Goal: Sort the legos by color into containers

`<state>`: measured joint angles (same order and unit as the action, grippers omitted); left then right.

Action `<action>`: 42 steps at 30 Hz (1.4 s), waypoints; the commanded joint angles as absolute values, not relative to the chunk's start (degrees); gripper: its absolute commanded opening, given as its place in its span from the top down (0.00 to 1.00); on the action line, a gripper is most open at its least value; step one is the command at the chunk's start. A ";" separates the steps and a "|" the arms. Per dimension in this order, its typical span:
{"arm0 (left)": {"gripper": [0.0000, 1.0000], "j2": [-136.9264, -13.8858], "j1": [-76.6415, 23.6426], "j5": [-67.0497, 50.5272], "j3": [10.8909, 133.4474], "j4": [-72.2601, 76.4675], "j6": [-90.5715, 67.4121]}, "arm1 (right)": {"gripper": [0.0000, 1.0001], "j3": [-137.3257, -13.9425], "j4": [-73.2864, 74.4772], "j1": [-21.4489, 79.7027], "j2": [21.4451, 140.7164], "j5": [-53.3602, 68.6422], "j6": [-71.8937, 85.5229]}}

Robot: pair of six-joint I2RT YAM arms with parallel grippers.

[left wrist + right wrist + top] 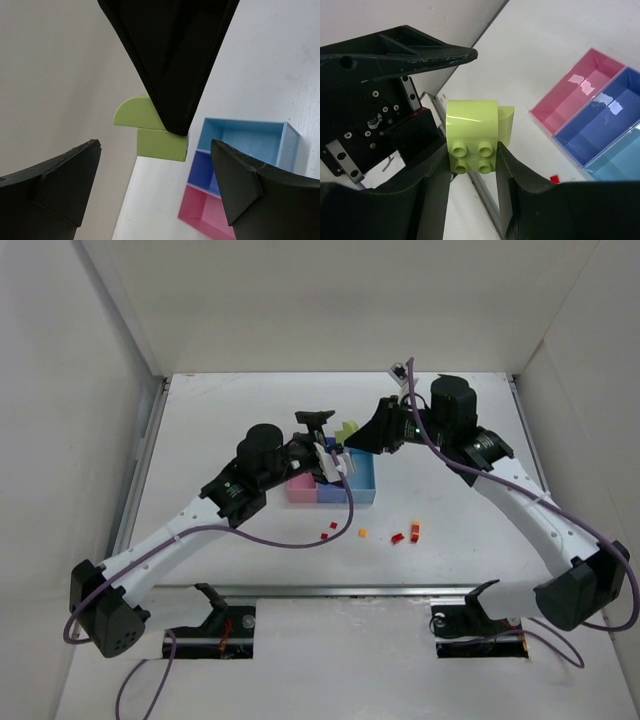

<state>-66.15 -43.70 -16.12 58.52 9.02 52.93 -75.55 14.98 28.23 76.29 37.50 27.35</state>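
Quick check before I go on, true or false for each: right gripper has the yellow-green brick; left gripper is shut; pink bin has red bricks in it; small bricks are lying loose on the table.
1. The right gripper is clamped on the yellow-green brick. True.
2. The left gripper is shut. False: its jaws stand wide open, facing the brick.
3. The pink bin holds red bricks. False: the part that shows is empty.
4. Small red and orange bricks lie loose on the table, in front of the row of bins. True.

Left wrist view crops the pink bin (202, 212).
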 commanded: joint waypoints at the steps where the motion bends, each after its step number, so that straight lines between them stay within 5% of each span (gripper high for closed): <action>1: 0.10 -64.69 -42.72 -20.65 60.91 11.34 48.00 | 1.00 -74.79 11.60 29.44 73.92 36.48 28.74; 20: 0.39 -68.91 -42.10 -24.61 69.18 -3.78 53.44 | 1.00 -72.42 11.60 32.52 71.10 33.93 29.79; 32: 1.00 -68.29 -42.71 -22.07 70.40 -4.83 54.58 | 1.00 -72.42 12.13 33.66 71.72 33.32 29.79; 42: 1.00 -65.74 -42.71 -16.27 65.57 -8.96 61.79 | 1.00 -71.81 19.93 30.60 72.34 29.99 30.41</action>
